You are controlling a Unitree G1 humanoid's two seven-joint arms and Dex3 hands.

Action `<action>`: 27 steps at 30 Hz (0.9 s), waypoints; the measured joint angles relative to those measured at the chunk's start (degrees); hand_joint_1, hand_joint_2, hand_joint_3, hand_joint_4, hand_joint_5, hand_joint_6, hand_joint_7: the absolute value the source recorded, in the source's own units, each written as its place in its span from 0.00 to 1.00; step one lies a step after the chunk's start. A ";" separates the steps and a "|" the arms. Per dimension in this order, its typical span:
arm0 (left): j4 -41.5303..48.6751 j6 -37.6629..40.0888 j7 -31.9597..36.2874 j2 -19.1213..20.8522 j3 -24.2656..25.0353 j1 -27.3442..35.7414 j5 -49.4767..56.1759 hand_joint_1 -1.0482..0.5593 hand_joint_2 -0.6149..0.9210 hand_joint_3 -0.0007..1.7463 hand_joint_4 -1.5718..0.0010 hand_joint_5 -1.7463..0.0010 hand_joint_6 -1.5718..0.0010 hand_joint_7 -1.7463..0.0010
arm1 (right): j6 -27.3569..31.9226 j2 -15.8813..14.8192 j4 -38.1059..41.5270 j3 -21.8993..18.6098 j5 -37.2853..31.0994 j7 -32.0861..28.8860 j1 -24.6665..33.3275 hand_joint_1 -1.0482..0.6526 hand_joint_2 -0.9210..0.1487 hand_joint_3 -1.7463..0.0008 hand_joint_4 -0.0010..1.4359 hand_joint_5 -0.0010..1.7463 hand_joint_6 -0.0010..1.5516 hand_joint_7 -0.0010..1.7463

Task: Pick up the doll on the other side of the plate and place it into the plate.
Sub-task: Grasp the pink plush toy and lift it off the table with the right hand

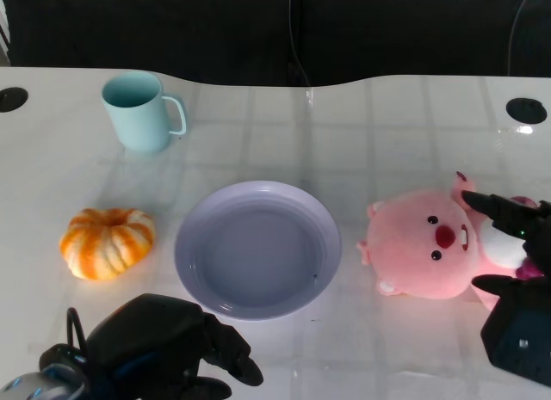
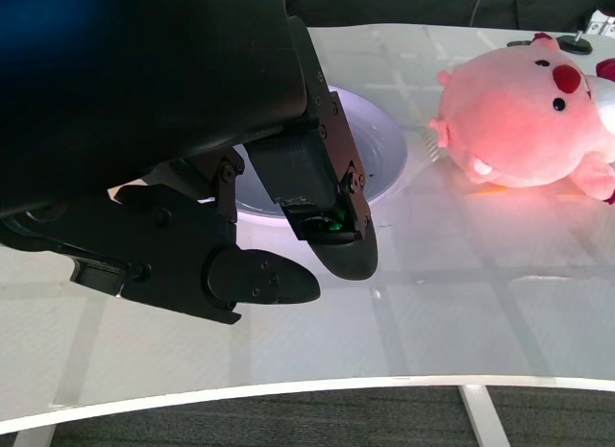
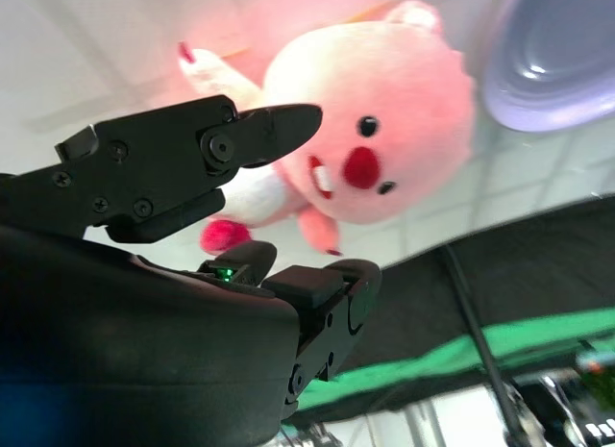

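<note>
Left robot hand is idling at lower left, fingers curled on nothing, keeping clear. Right robot hand is reaching at right edge, fingers spread around the pink doll, apparently preparing a grasp. Doll is lying on the desk right of the plate.

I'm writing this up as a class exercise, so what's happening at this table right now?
The robot's right hand has its fingers spread around the side of the pink plush doll, which lies on the white table beside the empty lavender plate. It isn't lifted yet. The left hand holds nothing. A light blue mug and orange pumpkin toy sit untouched.
</note>
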 measured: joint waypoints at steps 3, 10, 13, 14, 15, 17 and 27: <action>-0.03 0.10 0.00 -0.01 -0.04 0.00 0.12 0.51 1.00 0.15 0.52 0.29 0.30 0.98 | 2.62 -0.72 -0.49 0.51 -0.89 2.38 -0.90 0.32 0.02 0.99 0.01 0.24 0.15 0.00; -0.18 0.50 0.00 -0.14 -0.05 0.04 0.37 0.51 1.00 0.15 0.51 0.29 0.30 0.98 | 7.33 -1.54 0.05 1.44 -1.88 6.89 -3.60 0.31 0.01 1.00 0.00 0.21 0.15 0.00; -0.27 0.70 -0.01 -0.20 -0.11 0.05 0.49 0.51 1.00 0.15 0.52 0.29 0.31 0.99 | 8.43 -1.81 2.53 3.48 -3.15 8.11 -5.61 0.30 0.00 0.99 0.00 0.20 0.15 0.01; -0.37 0.95 -0.01 -0.20 -0.16 0.08 0.52 0.51 1.00 0.15 0.52 0.29 0.31 0.99 | 8.74 -1.84 3.89 4.29 -3.77 8.30 -6.43 0.30 0.00 0.99 0.01 0.20 0.16 0.01; -0.47 1.15 -0.01 -0.22 -0.20 0.10 0.53 0.51 1.00 0.15 0.52 0.29 0.31 0.99 | 8.87 -1.90 5.22 5.14 -4.63 8.30 -7.17 0.30 0.00 0.99 0.01 0.20 0.16 0.01; -0.75 1.27 -0.01 -0.25 -0.27 0.15 0.53 0.51 1.00 0.15 0.51 0.28 0.30 0.98 | 8.50 -1.93 7.81 6.36 -5.56 7.82 -8.52 0.30 0.00 1.00 0.03 0.20 0.18 0.01; -2.47 1.76 -0.01 -0.32 -0.43 1.33 0.50 0.51 1.00 0.15 0.51 0.28 0.30 0.98 | 6.13 -0.66 24.37 10.21 -5.33 4.16 -17.38 0.30 0.00 0.98 0.11 0.14 0.21 0.01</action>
